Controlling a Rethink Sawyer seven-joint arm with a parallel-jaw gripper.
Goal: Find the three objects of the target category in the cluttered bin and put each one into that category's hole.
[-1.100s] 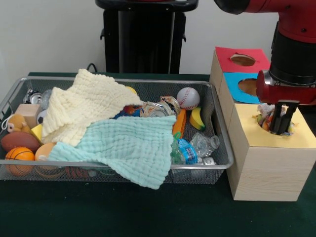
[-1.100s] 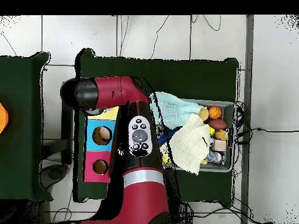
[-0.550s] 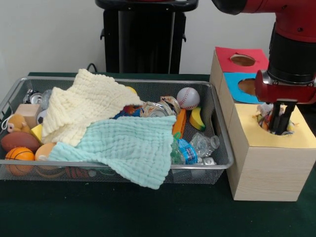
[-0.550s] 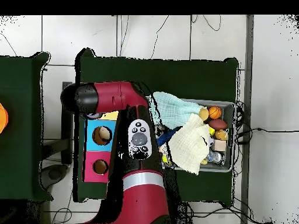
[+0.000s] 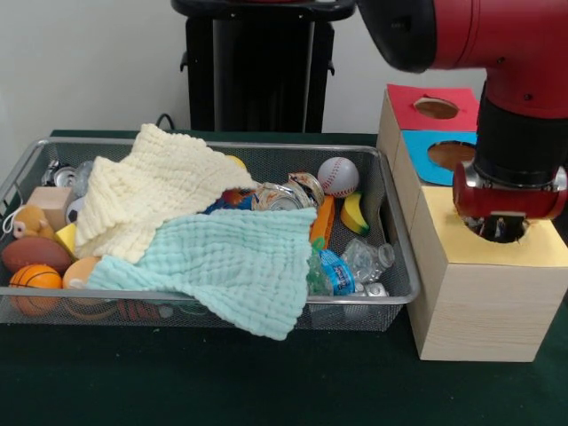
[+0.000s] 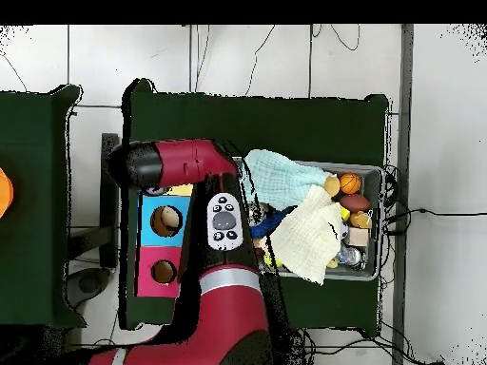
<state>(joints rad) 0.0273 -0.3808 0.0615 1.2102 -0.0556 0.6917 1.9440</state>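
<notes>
The arm reaches down at the right side of the front view, and the gripper (image 5: 499, 232) sits low over the hole in the yellow-topped box (image 5: 484, 284), its tip sunk into the opening; whether the tool is open or closed cannot be told from here, and nothing can be seen held in it. Behind that box stand the blue-topped box (image 5: 437, 158) and the red-topped box (image 5: 424, 108), each with a round hole showing on top. To the left, the wire bin (image 5: 390, 293) is packed: a cream cloth (image 5: 155, 195) lies draped across the far left part, and a pale green cloth (image 5: 232, 266) spills over the near rim. At the far right of the bin a baseball (image 5: 338, 176) rests beside a banana-shaped toy (image 5: 355, 215), with a crushed can (image 5: 288, 195) just left of them. A plastic bottle (image 5: 351, 266) lies in the near right corner. At the left end, a basketball (image 5: 35, 282) sits against the near wall, a brown football (image 5: 35, 253) touching it from behind, a small stuffed toy (image 5: 27, 222) beyond. From overhead, the arm (image 6: 214, 223) covers most of the yellow-topped box, and the bin (image 6: 373, 175) lies to the right.
</notes>
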